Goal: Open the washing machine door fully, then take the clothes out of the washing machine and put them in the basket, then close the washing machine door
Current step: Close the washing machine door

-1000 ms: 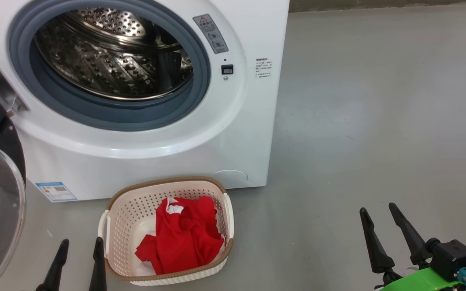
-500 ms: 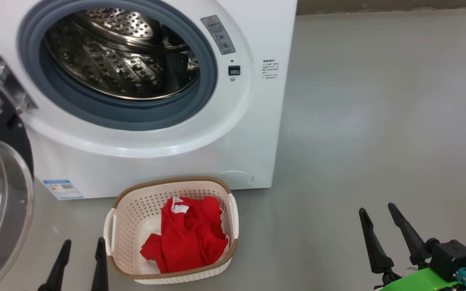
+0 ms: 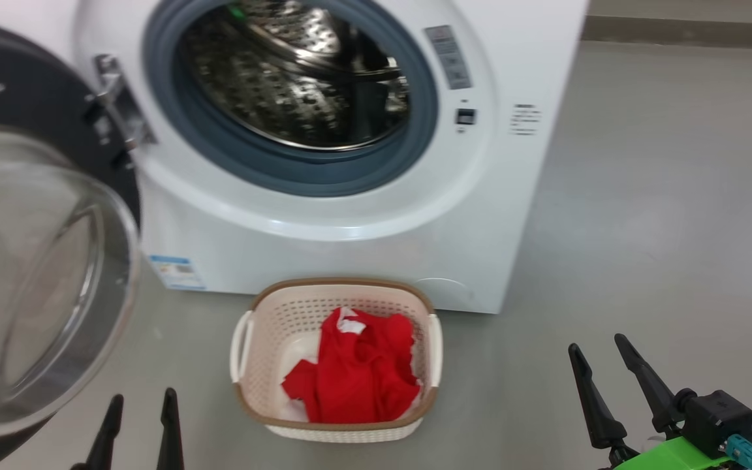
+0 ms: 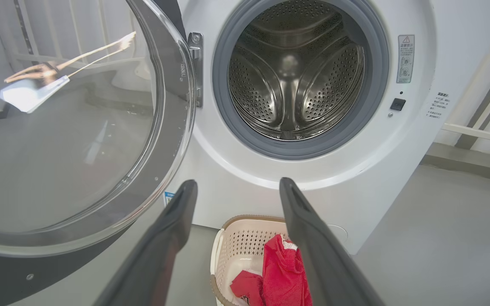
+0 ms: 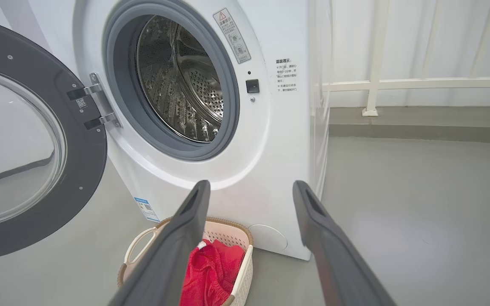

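Note:
The white washing machine (image 3: 363, 248) stands ahead, its steel drum (image 4: 292, 72) bare inside. Hinged at its left, the washing machine door (image 3: 36, 274) hangs swung wide open, black rim around bulging clear glass (image 4: 66, 127). On the floor in front sits the cream basket (image 3: 337, 424), with the red clothes (image 3: 356, 375) heaped in it. My left gripper (image 3: 143, 393) is open and holds nothing, low and left of the basket, close beside the door. Off to the basket's right, the right gripper (image 3: 595, 342) is open too. The wrist views look between the open left gripper (image 4: 237, 182) and right gripper (image 5: 251, 182) at the basket (image 5: 136, 250).
Bare grey floor (image 3: 663, 228) stretches to the machine's right. A white railing (image 5: 377, 83) and a wall run behind it. The open door takes up the space at the left.
The head camera has turned left, so the whole picture shifted right and more of the door shows. Basket and clothes keep their places; both open grippers have moved a little.

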`<state>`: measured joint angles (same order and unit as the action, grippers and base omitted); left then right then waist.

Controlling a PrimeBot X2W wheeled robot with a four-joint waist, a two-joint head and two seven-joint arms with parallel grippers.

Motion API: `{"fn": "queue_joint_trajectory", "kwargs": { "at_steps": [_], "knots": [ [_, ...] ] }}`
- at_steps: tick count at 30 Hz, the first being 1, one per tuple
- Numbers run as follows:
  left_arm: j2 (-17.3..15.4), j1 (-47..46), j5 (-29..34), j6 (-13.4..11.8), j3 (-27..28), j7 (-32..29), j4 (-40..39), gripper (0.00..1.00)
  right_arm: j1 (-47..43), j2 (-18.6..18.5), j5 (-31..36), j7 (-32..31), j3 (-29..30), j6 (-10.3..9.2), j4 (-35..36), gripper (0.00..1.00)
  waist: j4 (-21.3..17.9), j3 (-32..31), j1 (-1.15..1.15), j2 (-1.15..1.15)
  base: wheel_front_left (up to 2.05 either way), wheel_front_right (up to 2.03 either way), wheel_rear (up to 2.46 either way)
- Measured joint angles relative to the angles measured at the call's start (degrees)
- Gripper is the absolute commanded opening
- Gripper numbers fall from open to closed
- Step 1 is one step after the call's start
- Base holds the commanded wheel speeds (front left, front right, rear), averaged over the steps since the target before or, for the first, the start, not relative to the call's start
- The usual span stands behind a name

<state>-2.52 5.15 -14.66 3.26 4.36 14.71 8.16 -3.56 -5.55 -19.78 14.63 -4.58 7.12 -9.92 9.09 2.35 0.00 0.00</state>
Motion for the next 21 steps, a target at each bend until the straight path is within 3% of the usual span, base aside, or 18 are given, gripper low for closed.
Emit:
{"fn": "queue_joint_trajectory", "kwargs": {
  "at_steps": [21],
  "knots": [
    [-0.07,2.21,-3.35,-4.3,-3.36,0.0,-1.65,1.0,1.03,-0.59,-1.33,0.0,-4.9,0.0,-1.29,1.0,18.27,-1.09,0.0,0.0,0.0,0.0,0.0]
  ]
}}
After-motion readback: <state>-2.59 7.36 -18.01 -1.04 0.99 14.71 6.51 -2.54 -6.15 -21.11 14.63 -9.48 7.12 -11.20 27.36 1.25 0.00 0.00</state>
